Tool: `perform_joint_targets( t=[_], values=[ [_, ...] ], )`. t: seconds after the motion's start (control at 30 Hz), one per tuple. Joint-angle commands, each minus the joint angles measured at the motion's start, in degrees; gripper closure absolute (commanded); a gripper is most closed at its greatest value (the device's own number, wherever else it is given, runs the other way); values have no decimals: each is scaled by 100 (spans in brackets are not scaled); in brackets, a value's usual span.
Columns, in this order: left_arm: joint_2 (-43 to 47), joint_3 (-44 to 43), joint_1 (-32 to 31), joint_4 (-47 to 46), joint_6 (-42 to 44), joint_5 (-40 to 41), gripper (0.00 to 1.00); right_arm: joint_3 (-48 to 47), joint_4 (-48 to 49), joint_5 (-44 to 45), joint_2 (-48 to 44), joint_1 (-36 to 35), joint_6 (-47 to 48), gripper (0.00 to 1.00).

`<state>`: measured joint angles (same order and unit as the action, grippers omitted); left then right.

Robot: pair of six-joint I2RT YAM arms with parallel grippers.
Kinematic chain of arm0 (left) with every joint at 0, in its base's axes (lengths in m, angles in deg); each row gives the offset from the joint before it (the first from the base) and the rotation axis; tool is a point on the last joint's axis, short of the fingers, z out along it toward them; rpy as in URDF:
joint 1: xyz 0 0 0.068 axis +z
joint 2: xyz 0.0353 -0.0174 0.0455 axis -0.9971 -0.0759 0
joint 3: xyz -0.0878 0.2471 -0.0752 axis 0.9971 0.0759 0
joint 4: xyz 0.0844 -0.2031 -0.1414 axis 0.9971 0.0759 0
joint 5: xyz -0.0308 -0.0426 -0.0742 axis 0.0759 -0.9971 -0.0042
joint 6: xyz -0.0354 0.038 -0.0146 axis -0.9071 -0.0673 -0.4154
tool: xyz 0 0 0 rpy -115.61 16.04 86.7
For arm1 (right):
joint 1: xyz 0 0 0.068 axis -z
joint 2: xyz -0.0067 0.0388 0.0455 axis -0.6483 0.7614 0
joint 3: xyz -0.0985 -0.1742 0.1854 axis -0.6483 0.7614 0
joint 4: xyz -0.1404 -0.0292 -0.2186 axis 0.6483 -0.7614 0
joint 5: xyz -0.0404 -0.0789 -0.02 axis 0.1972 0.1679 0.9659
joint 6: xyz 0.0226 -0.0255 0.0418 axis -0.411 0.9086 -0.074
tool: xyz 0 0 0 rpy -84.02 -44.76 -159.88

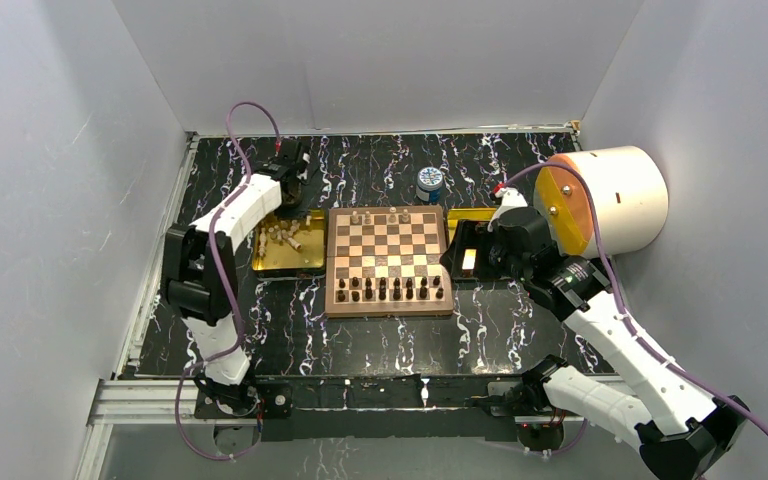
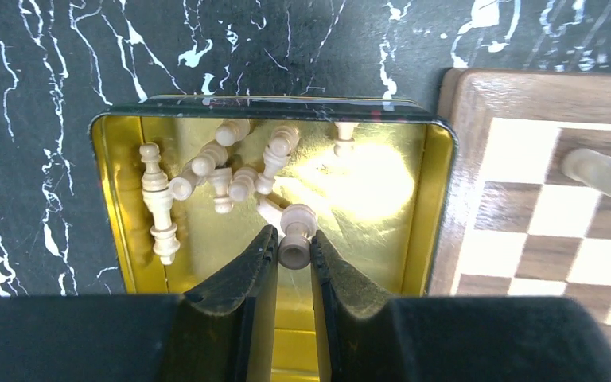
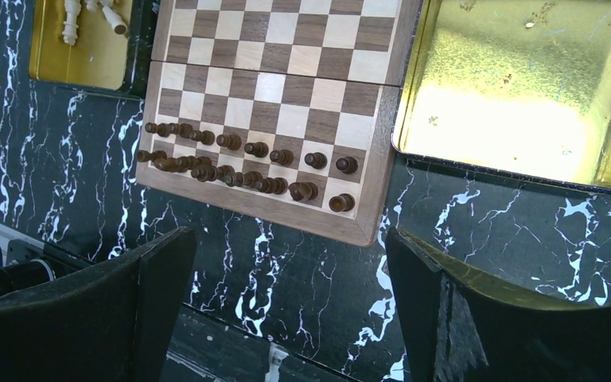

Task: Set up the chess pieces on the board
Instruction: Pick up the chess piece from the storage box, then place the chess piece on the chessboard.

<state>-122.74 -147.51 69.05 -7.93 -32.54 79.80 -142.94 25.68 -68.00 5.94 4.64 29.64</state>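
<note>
Left wrist: L pincer (image 2: 293, 239) pinches cream piece (image 2: 297, 216) in tray (image 2: 370, 239); nxt, lift to board (image 2: 525, 239). R pincer (image 3: 286, 239) wide open, empty.

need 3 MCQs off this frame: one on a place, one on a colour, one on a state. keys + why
1. Where do the loose cream pieces lie?
A. in the gold tray left of the board
B. on the table in front of the arms
C. beside the jar

2. What colour are the near-row pieces on the board?
A. cream
B. dark brown
C. blue

3. The left gripper is:
A. wide open
B. shut on a cream piece
C. out of view

Key
1 A: the left wrist view shows them heaped on the tray's gold floor.
2 B: the top view shows two dark rows on the side nearest the arms.
3 B: its fingers press against both sides of the piece.
</note>
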Motion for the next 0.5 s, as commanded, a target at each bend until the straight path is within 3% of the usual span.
perform_joint_targets(
  t=[0.0, 0.2, 0.47],
  values=[
    [626, -288, 31, 289, -105, -247, 89, 36, 313, -10, -84, -27, -21, 1],
    [501, -789, -88, 442, -85, -579, 90, -9, 257, 55, -142, -29, -29, 1],
    [-13, -1442, -677, 676, -81, -328, 90, 47, 157, 66, -305, -32, -81, 1]
  ],
)
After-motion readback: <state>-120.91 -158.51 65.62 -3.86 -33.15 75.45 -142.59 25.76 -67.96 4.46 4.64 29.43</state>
